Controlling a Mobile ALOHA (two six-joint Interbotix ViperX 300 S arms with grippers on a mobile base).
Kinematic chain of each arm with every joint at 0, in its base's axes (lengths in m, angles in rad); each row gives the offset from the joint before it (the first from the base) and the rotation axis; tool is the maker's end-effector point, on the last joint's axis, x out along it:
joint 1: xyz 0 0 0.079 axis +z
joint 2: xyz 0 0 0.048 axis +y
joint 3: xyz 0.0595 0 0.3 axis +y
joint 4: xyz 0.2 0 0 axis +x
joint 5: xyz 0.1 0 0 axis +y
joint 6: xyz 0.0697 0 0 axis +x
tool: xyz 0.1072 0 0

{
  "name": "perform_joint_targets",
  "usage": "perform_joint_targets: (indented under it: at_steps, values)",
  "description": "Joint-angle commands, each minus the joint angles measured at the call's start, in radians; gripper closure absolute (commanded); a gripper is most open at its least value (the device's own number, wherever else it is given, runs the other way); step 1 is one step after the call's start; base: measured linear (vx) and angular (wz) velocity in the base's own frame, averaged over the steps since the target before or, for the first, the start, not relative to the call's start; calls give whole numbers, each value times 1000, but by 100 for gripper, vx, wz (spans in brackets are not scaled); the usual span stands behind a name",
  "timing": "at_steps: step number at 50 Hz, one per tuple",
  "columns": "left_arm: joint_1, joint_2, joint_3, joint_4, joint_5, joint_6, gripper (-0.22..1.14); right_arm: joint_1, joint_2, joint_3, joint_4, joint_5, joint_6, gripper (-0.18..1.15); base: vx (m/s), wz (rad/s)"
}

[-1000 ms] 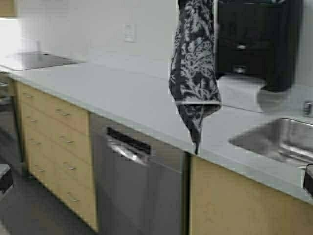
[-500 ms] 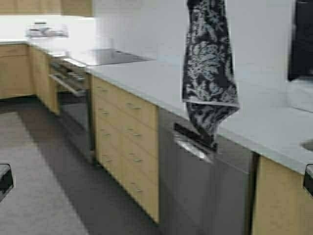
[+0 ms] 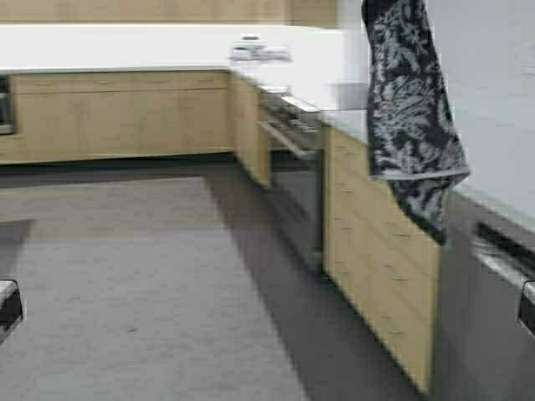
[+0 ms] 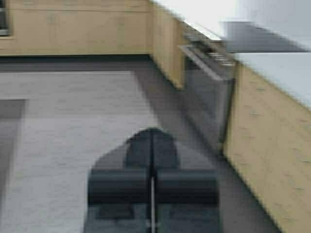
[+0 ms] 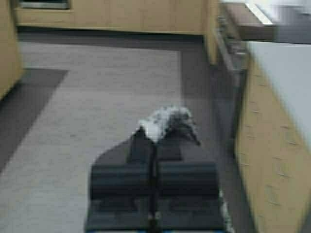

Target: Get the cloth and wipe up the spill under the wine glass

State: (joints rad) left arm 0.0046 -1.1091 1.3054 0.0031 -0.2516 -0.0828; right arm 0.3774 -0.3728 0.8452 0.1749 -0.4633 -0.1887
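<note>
1. The right tool (image 5: 153, 145) is clamped on the soft navy-black dish cloth with white-grey leaf print (image 3: 410, 109); a tuft of it pokes out past the closed fingertips (image 5: 167, 124).
2. In the high view the cloth hangs from the top edge, its pale edge band low, in front of the pale bench (image 3: 501, 184).
3. The left tool (image 4: 152, 150) is held over the grey floor (image 3: 125, 276), fingers together with nothing between them.
4. The robot has turned left since half a second ago: the wooden drawers (image 3: 384, 259) and steel oven (image 3: 292, 184) now sit further right, and a far run of cabinets (image 3: 117, 113) has come into view.
5. No writing is readable.
</note>
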Motion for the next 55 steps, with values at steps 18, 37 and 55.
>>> perform_joint_targets:
  at_steps: [18,37,55]
  values:
    - [2,25,-23,3,-21,5,89,2,-15,-14,0,-15,-3,91,-1,60]
    - [2,12,-37,2,-23,-18,89,-8,-15,-5,0,-17,-8,91,3,50]
    - [2,0,-25,0,-20,-54,89,-31,-15,25,0,-66,-9,91,5,48]
